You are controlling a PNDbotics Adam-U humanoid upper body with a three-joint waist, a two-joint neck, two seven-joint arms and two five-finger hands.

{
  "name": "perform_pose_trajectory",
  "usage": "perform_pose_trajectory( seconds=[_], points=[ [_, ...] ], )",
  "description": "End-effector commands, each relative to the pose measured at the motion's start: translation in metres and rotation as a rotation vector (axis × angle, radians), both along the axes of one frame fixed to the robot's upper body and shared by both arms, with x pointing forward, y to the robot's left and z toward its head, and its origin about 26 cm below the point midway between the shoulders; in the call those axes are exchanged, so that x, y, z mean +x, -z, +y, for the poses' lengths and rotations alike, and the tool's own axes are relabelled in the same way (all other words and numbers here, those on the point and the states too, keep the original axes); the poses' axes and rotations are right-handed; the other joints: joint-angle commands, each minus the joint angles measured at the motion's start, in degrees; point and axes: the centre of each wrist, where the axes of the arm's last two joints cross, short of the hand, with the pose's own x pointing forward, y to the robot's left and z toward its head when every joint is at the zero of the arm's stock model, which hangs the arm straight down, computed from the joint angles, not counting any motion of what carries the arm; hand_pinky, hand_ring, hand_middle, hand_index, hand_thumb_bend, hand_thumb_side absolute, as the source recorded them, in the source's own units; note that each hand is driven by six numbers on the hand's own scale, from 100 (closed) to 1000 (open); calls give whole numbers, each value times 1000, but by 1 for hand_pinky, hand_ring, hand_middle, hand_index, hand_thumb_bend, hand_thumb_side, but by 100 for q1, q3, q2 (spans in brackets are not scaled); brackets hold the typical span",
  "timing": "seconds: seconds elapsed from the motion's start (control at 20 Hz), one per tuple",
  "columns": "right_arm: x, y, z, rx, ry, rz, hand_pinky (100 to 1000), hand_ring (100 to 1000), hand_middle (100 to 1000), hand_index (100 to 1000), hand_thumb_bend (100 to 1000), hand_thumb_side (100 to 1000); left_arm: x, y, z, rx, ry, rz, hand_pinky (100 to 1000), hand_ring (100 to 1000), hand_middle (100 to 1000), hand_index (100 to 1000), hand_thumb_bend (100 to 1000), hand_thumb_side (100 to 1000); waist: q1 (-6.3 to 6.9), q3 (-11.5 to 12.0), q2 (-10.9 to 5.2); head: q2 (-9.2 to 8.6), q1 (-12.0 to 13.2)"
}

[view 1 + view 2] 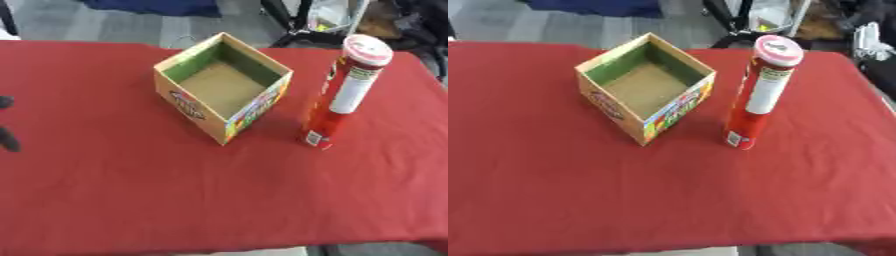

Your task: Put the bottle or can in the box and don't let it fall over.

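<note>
- Two task items stand on the red cloth-covered table (pixel 114 200): a tall red cylindrical can with a pale plastic lid (pixel 343 92) and an open-topped square cardboard box with colourful printed sides and a green inner lining (pixel 223 85)
- The can stands upright on the cloth, just right of the box and apart from it, with a narrow strip of red cloth between them; nothing touches it
- The box sits left of the can, turned so that one corner points to the near edge; it looks empty, its brown floor showing
- Left hand (pixel 7 131): only two dark fingertips show at the far left edge of the left eye view, well apart from both items; its fingers are apart
- Right hand: not in either view
- Judged status: the task appears not yet begun, the can being outside the box and ungrasped
- Risk one: the can is tall and narrow, so a sideways touch near its lid would likely topple it; a grasp around mid-body seems safer
- Risk two: the can's base could catch the box rim if not lifted clear, tipping the can or dragging the light box across the cloth
- Risk three: the can stands taller than the box walls, so release at a tilt, or before its base rests flat on the box floor, could let it fall over
- Risk four: the box's rotated stance leaves less room for a straight approach from the right
</note>
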Motion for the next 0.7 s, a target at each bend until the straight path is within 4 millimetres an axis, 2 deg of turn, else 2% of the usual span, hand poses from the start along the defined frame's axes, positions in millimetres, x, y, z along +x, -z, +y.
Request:
perform_pose_trajectory(
  seconds=[0.05, 0.1, 0.15, 0.4, 0.7],
  points=[
    [0, -16, 2, -77, -42, -21, 832, 863, 836, 890, 100, 523, -1, -10, 0, 21, 3, -53, 514, 830, 858, 888, 100, 660, 47, -42, 43, 41, -72],
    [1, -17, 2, -96, -54, -20, 836, 868, 838, 894, 100, 466, -1, -10, 1, 23, 2, -60, 514, 829, 858, 888, 100, 660, 58, -59, 80, 35, -85],
    [2, -20, 3, -117, -67, -21, 842, 875, 847, 898, 100, 525, -1, -10, 1, 24, 1, -67, 513, 829, 858, 888, 100, 660, 73, -74, 124, 14, -97],
    [7, -36, 9, -230, -140, -25, 875, 919, 884, 933, 100, 537, -1, -11, 1, 28, 0, -94, 512, 829, 857, 887, 100, 657, 169, -95, 289, -101, -61],
    [15, -60, 20, -356, -264, 10, 901, 954, 909, 953, 100, 556, 0, -12, 2, 16, -2, -107, 514, 830, 857, 887, 100, 656, 222, -87, 303, -226, -47]
  ],
)
